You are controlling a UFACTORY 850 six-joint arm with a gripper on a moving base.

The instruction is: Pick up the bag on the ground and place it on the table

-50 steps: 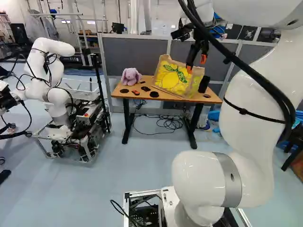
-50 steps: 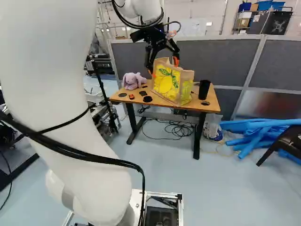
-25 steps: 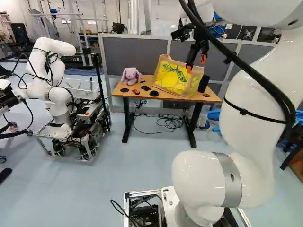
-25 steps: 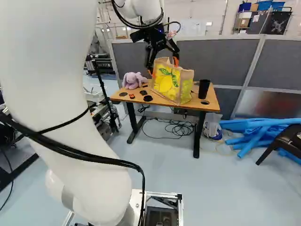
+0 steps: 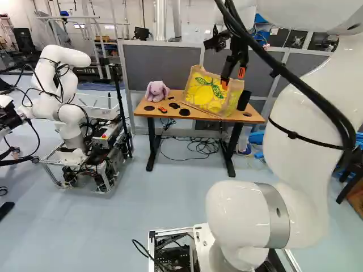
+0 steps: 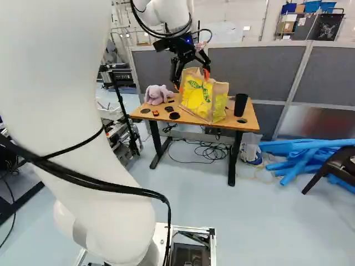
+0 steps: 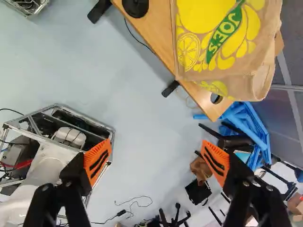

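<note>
In the right base view my gripper point(image 6: 191, 80) is high above and short of the bag point(image 6: 197, 100), its fingers spread apart. The tan bag with yellow lemons stands on the wooden table point(image 6: 250, 121), tilted a little in the left base view. Seen from the wrist, the gripper point(image 7: 156, 161) is open, with only floor showing between its orange pads. Ahead of the fingers lie the bag point(image 7: 222, 40) and the table edge point(image 7: 158, 35). No finger touches the bag.
A purple plush toy point(image 5: 156, 92) sits on the table; a black cup point(image 6: 240, 105) stands beside the bag. Dark discs and a small orange item lie there too. Another robot point(image 5: 71, 122) stands at the left. Grey partitions point(image 6: 255, 72) rise behind; blue foam tubes point(image 6: 302, 155) lie on the floor.
In the left base view the gripper has shifted slightly down and leftward, its wrist tilting a little. Its fingers remain apart. The bag has stayed on the table.
</note>
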